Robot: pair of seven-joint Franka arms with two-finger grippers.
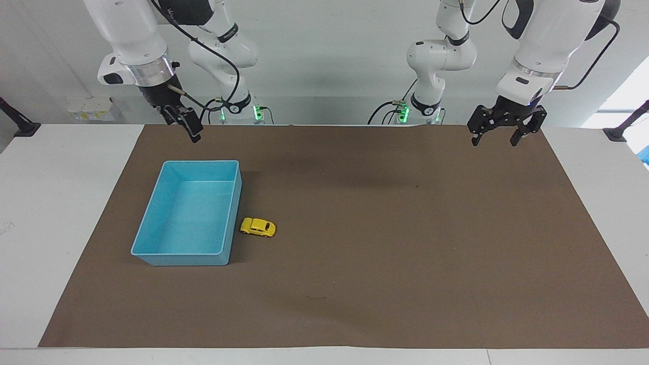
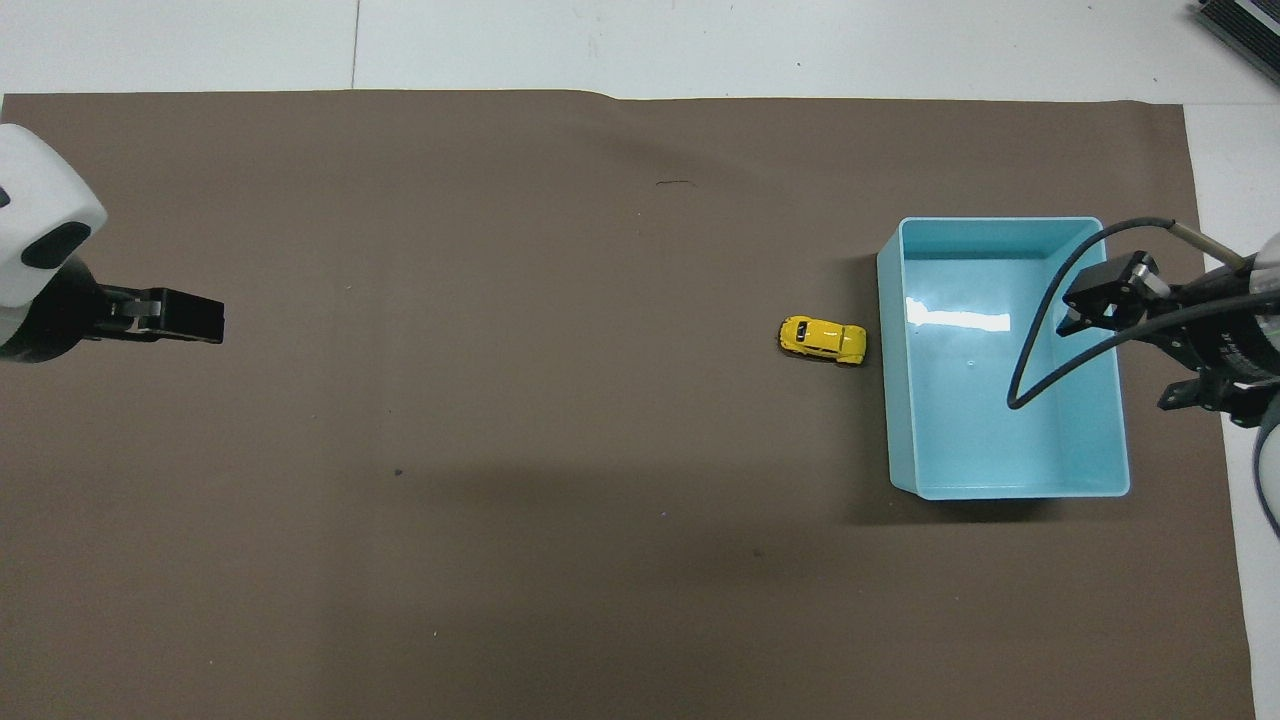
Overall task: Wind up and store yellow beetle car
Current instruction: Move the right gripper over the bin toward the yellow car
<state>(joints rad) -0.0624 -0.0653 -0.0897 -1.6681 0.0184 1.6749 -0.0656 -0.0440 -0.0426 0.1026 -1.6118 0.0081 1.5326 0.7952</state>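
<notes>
The yellow beetle car [image 1: 258, 227] stands on the brown mat, right beside the blue bin [image 1: 182, 258], on the bin's side toward the left arm's end. It also shows in the overhead view [image 2: 822, 339], next to the bin's wall [image 2: 895, 380]. The bin holds nothing. My right gripper [image 1: 190, 130] hangs high in the air by the bin, open and empty; in the overhead view [image 2: 1150, 345] it covers the bin's rim. My left gripper [image 1: 494, 141] is open and empty, raised over the mat at the left arm's end, also seen from above [image 2: 190, 318].
The brown mat [image 1: 385, 263] covers most of the white table. A black cable [image 2: 1040, 340] loops from the right wrist over the bin.
</notes>
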